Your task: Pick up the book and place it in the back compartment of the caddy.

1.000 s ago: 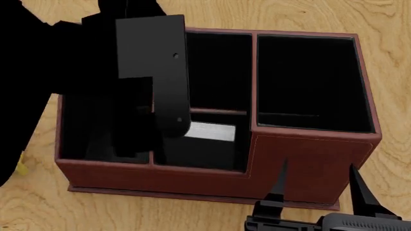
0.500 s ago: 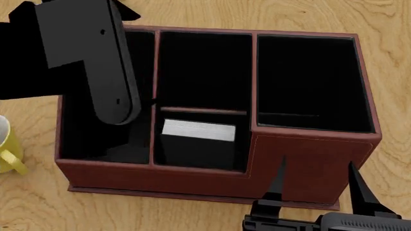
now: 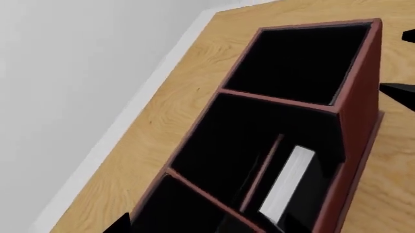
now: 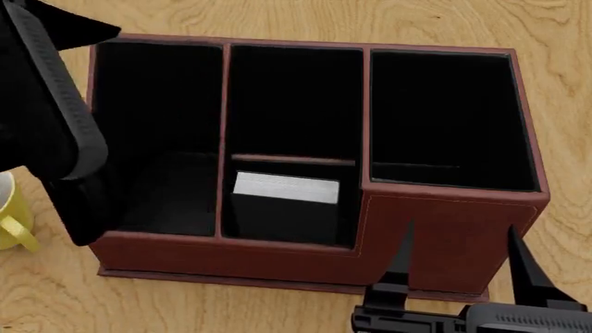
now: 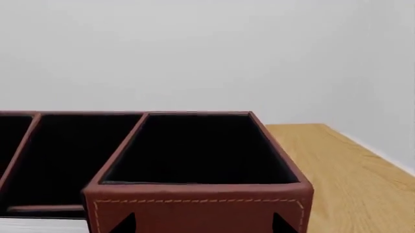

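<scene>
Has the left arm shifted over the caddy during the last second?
Yes. In the head view the left arm has swung left, from over the left and middle sections to over the caddy's left wall. The book stays in its section.

The large reddish-brown leather-look caddy [image 4: 444,229] stands on the wooden worktop [image 4: 555,41]. Three columns run across it from left to right. A low crossbar [image 4: 291,160] divides the middle column into a larger far section and the small square compartment [image 4: 287,208] nearest the robot. The thin black book with a white page edge [image 4: 285,187] stands on edge inside that small compartment, just behind the crossbar's near side. The yellow mug [image 4: 11,215] sits on the worktop left of the caddy, near it. The right gripper [image 4: 458,267] hangs before the caddy's near right corner.
</scene>
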